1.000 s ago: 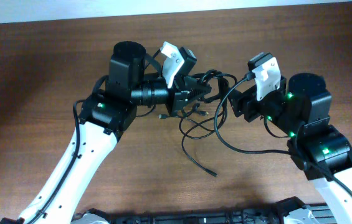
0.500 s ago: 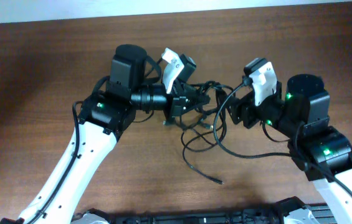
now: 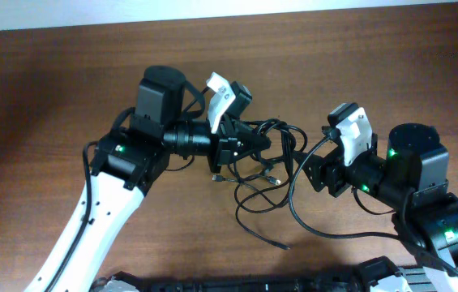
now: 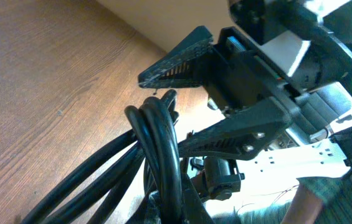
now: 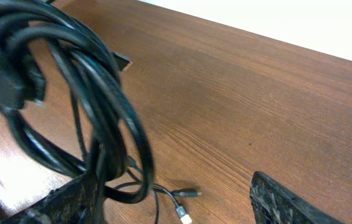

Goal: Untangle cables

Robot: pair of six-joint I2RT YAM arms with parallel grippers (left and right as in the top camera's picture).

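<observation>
Nearest my side of the counter (image 3: pixel 42 97), one loose cable end (image 3: pixel 280 242) hangs above the wood, trailing out of the cables (image 3: pixel 277 166). Beyond it, at right, the right gripper (image 3: pixel 313 172) points toward the middle with its jaws well apart and nothing clamped between them. In the right wrist view, several dark loops hang against one of its fingers (image 5: pixel 70 199), and small plugs (image 5: pixel 190 193) hang in the air below. Farther on, at centre, the left gripper (image 3: pixel 249 146) is closed tight on the bunch and holds its upper part raised, while slack loops droop from it above the counter between the two grippers. In the left wrist view, the strands rise from just under the camera toward the open right gripper opposite. Farthest, the counter meets a pale wall (image 3: pixel 293 6).
</observation>
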